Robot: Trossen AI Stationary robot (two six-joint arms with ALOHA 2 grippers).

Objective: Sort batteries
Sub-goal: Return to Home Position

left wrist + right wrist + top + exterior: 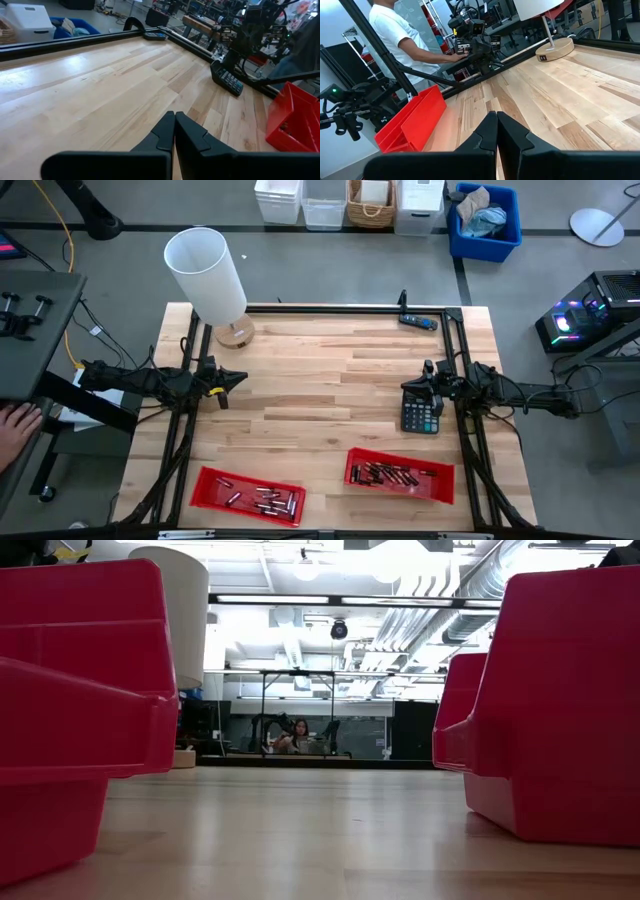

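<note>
The batteries lie in two red bins near the table's near edge: silvery cells in the left bin [262,499], dark cells in the right bin [392,475]. My left gripper [240,377] [174,120] hovers at the table's left edge, fingers shut on nothing, pointing toward the table's right. My right gripper [407,387] [497,119] waits at the right edge above the black calculator [421,415], fingers shut on nothing, pointing left. Both red bins [70,710] [560,710] rest on the wood by their bases.
A white lamp [210,278] stands on its wooden base [234,332] at the far left. A blue-and-black remote control lies at the far edge. A black frame [350,307] rims the table. A person's hand [18,423] shows left of the table.
</note>
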